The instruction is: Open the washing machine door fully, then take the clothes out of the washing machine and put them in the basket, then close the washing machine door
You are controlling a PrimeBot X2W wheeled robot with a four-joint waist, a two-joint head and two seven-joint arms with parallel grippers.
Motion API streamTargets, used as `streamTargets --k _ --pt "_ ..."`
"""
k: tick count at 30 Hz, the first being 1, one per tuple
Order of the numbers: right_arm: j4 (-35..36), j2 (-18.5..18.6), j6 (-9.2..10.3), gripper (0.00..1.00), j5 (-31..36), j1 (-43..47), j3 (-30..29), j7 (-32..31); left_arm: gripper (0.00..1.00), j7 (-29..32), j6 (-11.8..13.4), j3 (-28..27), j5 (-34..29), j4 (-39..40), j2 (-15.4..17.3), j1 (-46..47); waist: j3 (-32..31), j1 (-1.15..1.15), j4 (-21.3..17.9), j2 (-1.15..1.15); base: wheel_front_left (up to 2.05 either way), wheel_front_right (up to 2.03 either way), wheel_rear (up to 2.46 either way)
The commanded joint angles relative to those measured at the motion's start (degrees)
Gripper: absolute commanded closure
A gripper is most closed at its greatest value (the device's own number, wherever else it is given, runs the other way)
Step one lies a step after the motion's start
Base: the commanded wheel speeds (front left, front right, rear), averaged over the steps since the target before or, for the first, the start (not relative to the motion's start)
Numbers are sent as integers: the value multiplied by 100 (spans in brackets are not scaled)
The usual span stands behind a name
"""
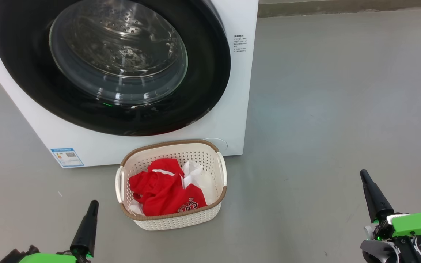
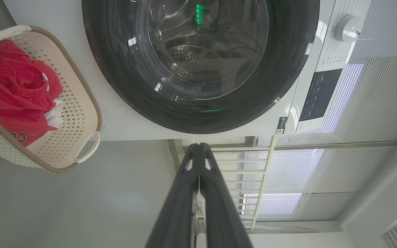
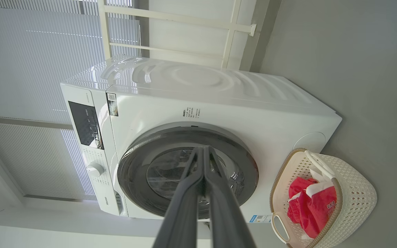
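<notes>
The white washing machine [image 1: 228, 120] fills the upper left of the head view, and its black-rimmed door [image 1: 210, 73] lies flat against the front, closed; the steel drum shows behind the glass. On the floor right in front stands the cream basket [image 1: 175, 219], with the red and white clothes [image 1: 166, 191] piled inside. My left gripper [image 1: 93, 204] sits low at the left, shut, well short of the basket. My right gripper [image 1: 363, 174] is at the lower right, shut and holding nothing. In the wrist views the left gripper [image 2: 198, 146] and right gripper [image 3: 202, 148] both show fingers pressed together.
Bare grey floor [image 1: 342, 109] stretches to the right of the machine. Behind the washing machine [image 3: 198, 100] are a white railing [image 3: 184, 20] and window blinds [image 3: 29, 69]. The control panel [image 2: 319, 93] and dial [image 2: 348, 27] sit on the machine's upper front.
</notes>
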State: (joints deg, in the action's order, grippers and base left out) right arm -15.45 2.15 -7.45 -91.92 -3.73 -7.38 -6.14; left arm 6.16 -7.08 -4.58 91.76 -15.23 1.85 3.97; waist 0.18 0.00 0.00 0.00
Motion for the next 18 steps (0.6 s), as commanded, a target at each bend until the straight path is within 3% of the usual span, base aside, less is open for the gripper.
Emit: streamTargets --k 1,18 --pt "143 81 -3 100 -29 -245 91 -31 100 33 -41 -195 40 118 103 222 0 0 0 0 0 0 0" --pt "143 79 -3 100 -26 -245 88 -33 100 33 -41 -194 40 118 103 222 0 0 0 0 0 0 0"
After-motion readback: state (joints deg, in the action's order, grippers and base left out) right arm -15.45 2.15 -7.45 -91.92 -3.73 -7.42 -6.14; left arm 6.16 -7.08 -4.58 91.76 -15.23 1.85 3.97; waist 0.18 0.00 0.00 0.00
